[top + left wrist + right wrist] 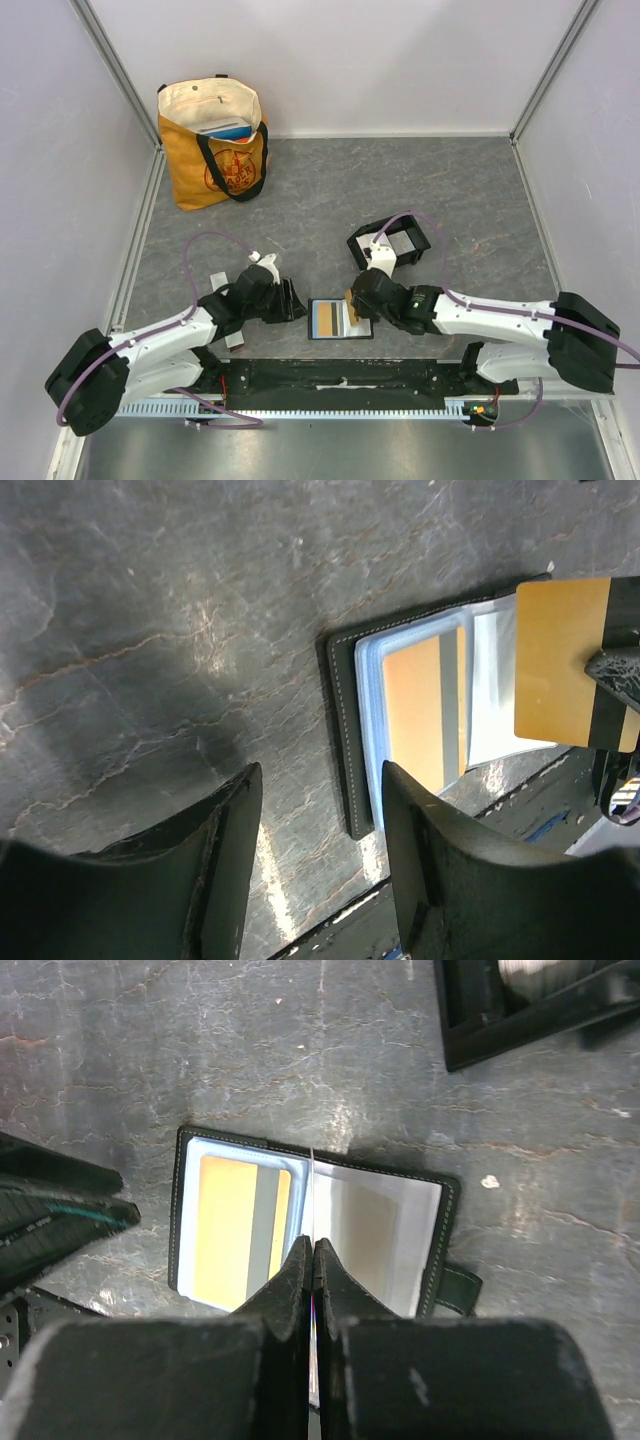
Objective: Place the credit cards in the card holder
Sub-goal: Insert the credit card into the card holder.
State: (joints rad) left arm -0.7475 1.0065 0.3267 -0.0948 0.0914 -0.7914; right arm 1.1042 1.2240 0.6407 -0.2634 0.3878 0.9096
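A grey, veined desk (300, 190) is walled on 3 sides. At its near edge an open wallet (330, 320) is flanked by the left claw (320, 790), jaws apart. Above the wallet an orange-gold card (555, 660) is clamped in the right claw (312, 1255). Farther back, a black box (420, 240) is partly hidden by the right arm (480, 315). A tote bag (212, 140) is set in the far left corner.

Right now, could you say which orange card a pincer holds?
The card clamped in the right pincer over the wallet; the other card lies sleeved inside.
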